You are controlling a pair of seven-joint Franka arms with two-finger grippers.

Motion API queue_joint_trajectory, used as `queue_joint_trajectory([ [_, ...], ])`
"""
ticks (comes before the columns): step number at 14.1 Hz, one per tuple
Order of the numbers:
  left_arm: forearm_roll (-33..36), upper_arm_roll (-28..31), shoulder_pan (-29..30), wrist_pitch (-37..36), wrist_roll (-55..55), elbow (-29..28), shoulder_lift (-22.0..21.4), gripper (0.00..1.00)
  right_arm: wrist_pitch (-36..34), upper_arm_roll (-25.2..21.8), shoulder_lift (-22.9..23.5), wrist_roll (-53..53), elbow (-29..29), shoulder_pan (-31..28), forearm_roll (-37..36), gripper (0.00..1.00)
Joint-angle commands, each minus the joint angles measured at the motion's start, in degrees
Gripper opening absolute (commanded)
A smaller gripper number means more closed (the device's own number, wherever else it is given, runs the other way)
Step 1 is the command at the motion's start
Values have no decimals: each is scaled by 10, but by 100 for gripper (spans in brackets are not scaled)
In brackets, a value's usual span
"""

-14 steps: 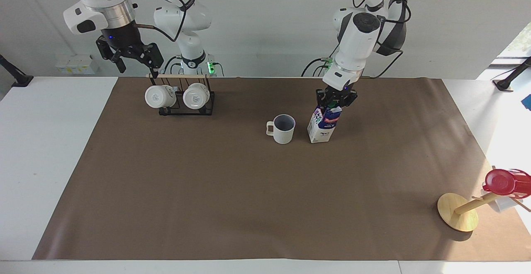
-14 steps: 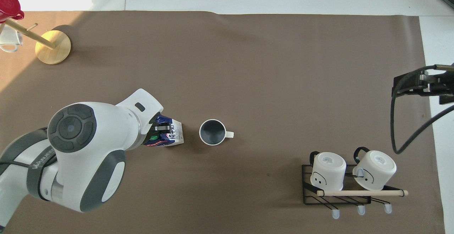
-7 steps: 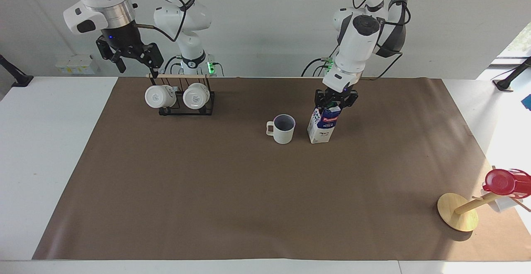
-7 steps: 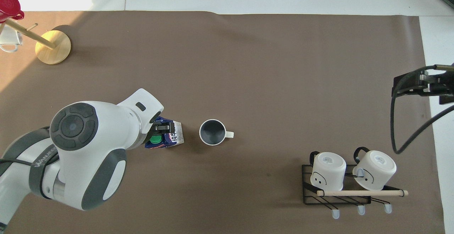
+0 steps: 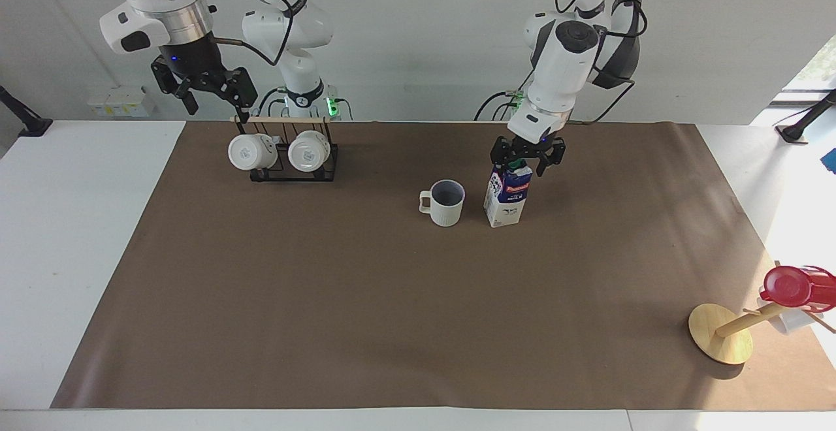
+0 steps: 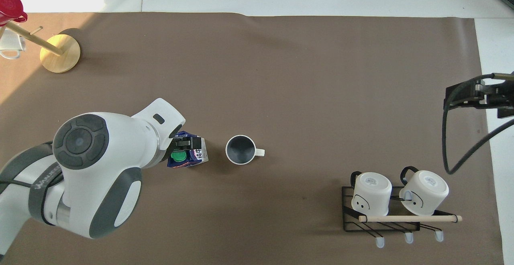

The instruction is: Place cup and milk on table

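1. A wide white tabletop (image 5: 78,235) with a large brown paper-like mat stands before a plain pale wall, the two arms at its edge.
2. The tall blue-and-white milk carton with a green screw cap (image 5: 507,197) stands upright on the mat, just beside the small off-white mug with a dark grey-blue inside (image 5: 444,203), the carton toward the left arm's end; they are apart.
3. The left pincer (image 5: 528,159) sits at the carton's top, fingers spread wide on either side of the cap and gripping nothing.
4. The right pincer (image 5: 208,95) waits, fingers wide, above the black wire rack with two white mugs (image 5: 292,157).
5. Step in hand, I judge: letting go of the milk, the last placement, since both things rest on the mat.
6. The next move calls for a straight lift clear of the cap, so the fingers do not tip the carton toward the mug.
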Motion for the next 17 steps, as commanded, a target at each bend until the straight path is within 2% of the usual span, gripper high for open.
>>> queue_joint_trajectory([
  [1,7,12,-3,-81,-4,69,-5,100,0,4,-13,-14,-15,-9,7,100],
  [4,7,12,29,-138,7,128,-7,100,0,4,-13,-14,-15,-9,7,100],
  [10,4,13,119,-266,119,225,-7,100,0,4,-13,-14,-15,-10,7,100],
  [17,7,16,150,-338,167,252,-12,100,0,4,-13,-14,-14,-10,7,100],
])
